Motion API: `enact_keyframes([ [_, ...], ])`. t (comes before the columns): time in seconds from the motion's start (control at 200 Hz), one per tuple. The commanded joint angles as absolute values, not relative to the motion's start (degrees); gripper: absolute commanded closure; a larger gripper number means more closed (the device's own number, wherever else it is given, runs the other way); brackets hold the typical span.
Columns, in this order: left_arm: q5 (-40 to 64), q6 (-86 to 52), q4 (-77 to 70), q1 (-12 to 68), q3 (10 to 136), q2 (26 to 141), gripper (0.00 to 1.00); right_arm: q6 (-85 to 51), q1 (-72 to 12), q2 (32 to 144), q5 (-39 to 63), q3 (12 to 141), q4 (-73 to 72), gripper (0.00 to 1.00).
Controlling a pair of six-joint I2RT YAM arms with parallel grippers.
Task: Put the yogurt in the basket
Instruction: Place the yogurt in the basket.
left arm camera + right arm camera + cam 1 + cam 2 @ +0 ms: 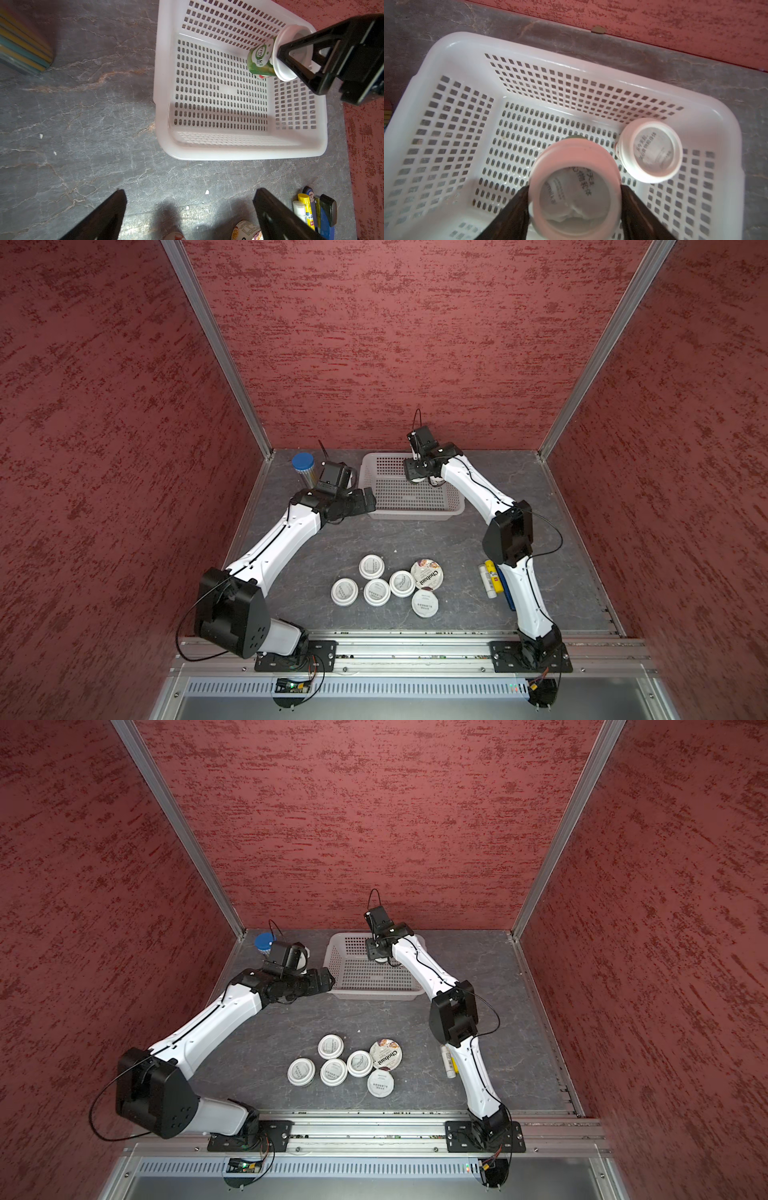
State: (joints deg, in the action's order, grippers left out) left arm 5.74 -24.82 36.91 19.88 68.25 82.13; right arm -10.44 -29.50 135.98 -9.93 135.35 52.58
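Note:
My right gripper (574, 197) is shut on a white-lidded, green-sided yogurt cup (575, 191), its fingers (297, 60) pressing the lid's sides. The cup (259, 60) hangs tilted inside the white mesh basket (415, 516) near its far right corner. Another yogurt cup (652, 151) stands upright on the basket floor right beside it. Several more white-lidded cups (377, 592) and a Chobani cup (427, 574) cluster on the table's front middle in both top views. My left gripper (190, 191) is open and empty, just left of the basket's front corner.
A clear tube with a blue cap (303, 466) stands at the back left behind my left wrist. A glue stick, a yellow tube and blue items (490, 578) lie beside my right arm. Red walls close in the grey table.

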Motion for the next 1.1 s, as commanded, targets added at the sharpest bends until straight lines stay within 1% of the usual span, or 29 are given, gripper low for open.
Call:
enact_keyframes([
  [0.0,6.0,-25.0,36.1,19.4,67.8,82.3,0.00,-9.2,-29.0,138.4,-12.0,138.7,50.8,0.32],
  [0.546,6.4,-25.1,35.5,18.8,67.1,83.1,0.00,-6.9,-28.4,143.7,-14.5,142.4,48.6,0.30],
  [1.097,7.4,-25.4,35.0,18.2,67.1,84.0,0.00,-5.8,-28.2,145.6,-15.3,142.6,48.7,0.29],
])
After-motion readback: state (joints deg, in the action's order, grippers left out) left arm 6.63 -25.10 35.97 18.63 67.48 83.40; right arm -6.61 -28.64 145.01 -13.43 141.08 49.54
